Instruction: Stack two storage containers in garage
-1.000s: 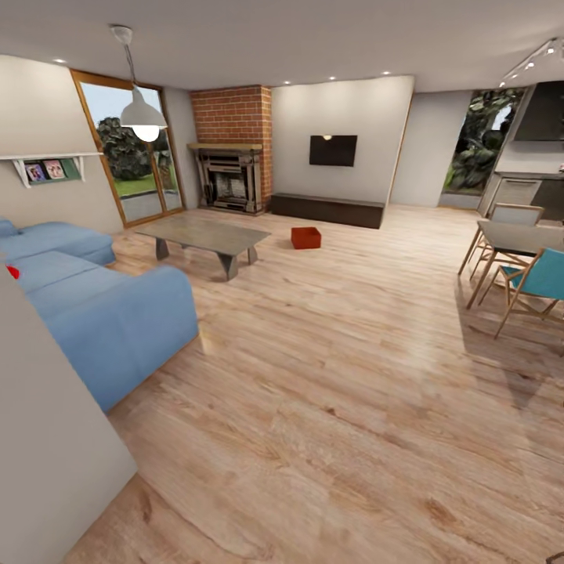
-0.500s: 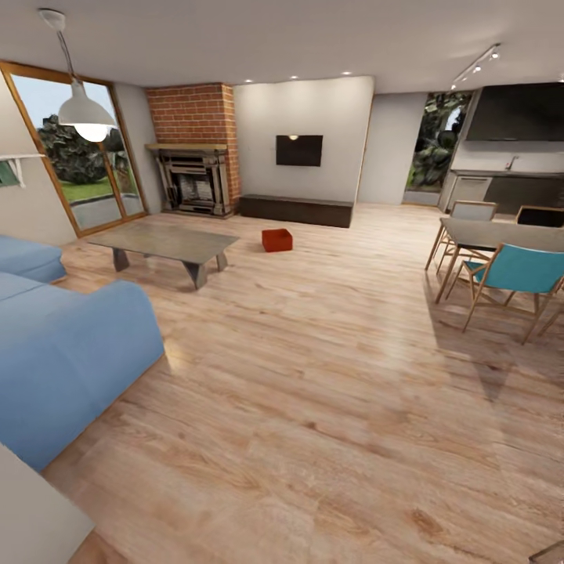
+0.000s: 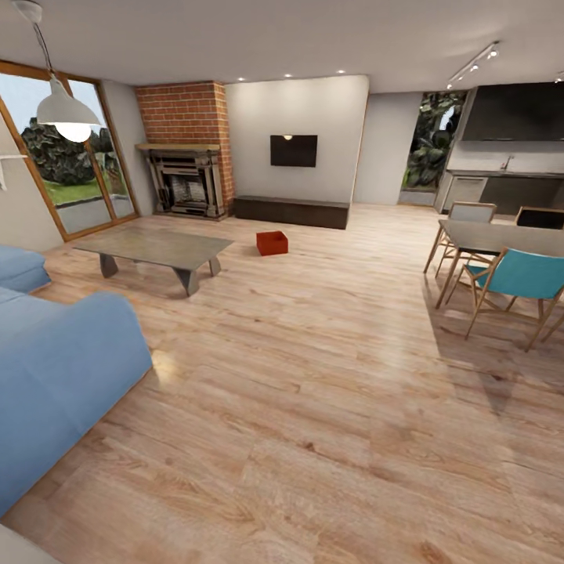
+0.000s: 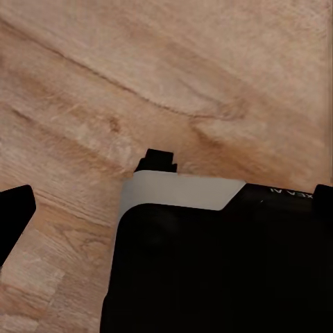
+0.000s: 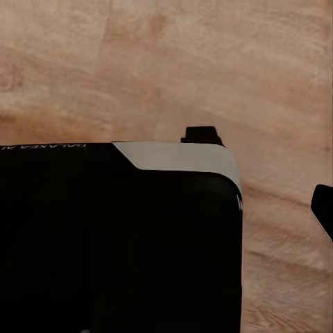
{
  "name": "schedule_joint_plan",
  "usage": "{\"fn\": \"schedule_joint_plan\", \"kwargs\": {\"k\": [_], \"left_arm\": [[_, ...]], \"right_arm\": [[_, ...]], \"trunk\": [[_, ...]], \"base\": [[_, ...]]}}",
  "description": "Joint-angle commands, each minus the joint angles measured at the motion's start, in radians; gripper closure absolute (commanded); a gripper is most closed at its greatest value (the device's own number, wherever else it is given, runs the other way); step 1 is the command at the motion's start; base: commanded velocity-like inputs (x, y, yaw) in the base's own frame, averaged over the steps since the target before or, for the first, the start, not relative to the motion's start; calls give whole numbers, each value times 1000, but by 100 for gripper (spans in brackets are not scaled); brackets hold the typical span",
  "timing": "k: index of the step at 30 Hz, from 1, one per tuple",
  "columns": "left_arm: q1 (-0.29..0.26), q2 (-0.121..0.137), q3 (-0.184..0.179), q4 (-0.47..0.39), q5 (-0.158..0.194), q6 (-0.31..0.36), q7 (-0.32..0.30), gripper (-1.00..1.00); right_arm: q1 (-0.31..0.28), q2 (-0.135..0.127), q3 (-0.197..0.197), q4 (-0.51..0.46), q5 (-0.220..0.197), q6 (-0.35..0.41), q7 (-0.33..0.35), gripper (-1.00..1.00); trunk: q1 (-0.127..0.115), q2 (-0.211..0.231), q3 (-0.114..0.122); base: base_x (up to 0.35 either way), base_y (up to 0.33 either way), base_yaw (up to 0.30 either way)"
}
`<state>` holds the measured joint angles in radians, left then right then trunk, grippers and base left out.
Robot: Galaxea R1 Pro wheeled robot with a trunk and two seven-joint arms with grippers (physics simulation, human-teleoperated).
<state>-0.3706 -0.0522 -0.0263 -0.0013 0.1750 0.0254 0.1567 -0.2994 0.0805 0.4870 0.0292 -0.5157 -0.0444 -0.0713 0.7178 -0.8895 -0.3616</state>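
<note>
Living room survey, from the head view: we find one storage container [image 3: 272, 243] standing on the wood plank floor [image 3: 329, 376], near the far wall, between the low grey table [image 3: 157, 248] and the dark media bench [image 3: 291, 211]. It sits apart from both, just off the table's far right corner. We see no second bin from here; where it lies we cannot say.

Both wrist views look down past dark robot bodywork at bare planks. We see a dark finger tip of the left gripper [image 4: 14, 216] and of the right gripper [image 5: 322, 208] at the frame edges, but whether either claw is released or clenched we cannot tell. Neither appears to carry anything.

Risks, in our judgement: the approach runs between the blue sofa [image 3: 55, 376] and the dining chairs [image 3: 513, 286], so a wide turn could clip either. Stopping too close could nudge the bin along the floor.
</note>
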Motion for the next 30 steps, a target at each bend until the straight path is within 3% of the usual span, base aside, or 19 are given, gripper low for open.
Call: {"fn": "schedule_joint_plan", "kwargs": {"k": [1,30], "left_arm": [[-1,0,-3,0,7,3,3,-100],[-1,-1,-4,0,7,3,3,-100]], "right_arm": [[-1,1,8,3,-9,-4,-1,-100],[-1,1,8,3,-10,-5,-1,-100]], "trunk": [[1,-1,-1],[1,-1,-1]], "base": [[323,0,0],[323,0,0]]}}
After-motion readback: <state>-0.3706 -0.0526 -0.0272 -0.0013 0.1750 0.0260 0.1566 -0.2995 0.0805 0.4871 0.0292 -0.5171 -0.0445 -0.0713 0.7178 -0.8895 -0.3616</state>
